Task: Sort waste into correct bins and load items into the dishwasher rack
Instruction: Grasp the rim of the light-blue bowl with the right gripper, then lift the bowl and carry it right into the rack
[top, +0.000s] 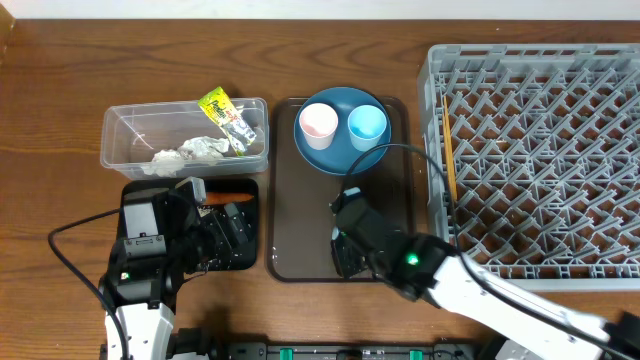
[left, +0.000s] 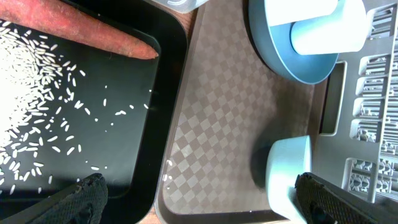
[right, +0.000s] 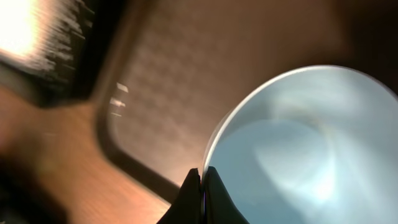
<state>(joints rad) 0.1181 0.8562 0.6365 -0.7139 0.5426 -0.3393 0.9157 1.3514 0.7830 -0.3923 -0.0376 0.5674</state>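
bowl: the bowl (right: 298, 143), pale blue inside and white outside, sat at the near end of the brown tray (top: 300, 220), close to its front edge. From overhead it was mostly hidden under the right arm.
right jaws: clenched on the bowl's rim. It was a thin pinch at one spot on the edge, and as far as I could tell one finger was inside and one outside.
the lift: my take is that a one-point rim grip lets the bowl swing, so go straight up and slow, and keep the wrist level. Don't turn toward the rack until the bowl's off the tray.
plate and cups: the blue plate (top: 342, 130) carried the pink cup (top: 318, 124) and the blue cup (top: 367, 123) at the far end of the tray, well apart from the bowl. I'd keep the path on the near side, away from them.
rack: the grey rack (top: 540, 150) stood just to the right of the tray. Its wall looked taller than the tray edge, so clear it first, then ease the bowl down between the pegs.
left jaws: wide open and holding nothing, hanging by the black tray (left: 124, 68) with the rice (left: 37, 112) and carrot (left: 93, 37). Best left parked there.
tub: the clear tub (top: 115, 140) held the paper (top: 190, 152) and wrapper (top: 228, 118).
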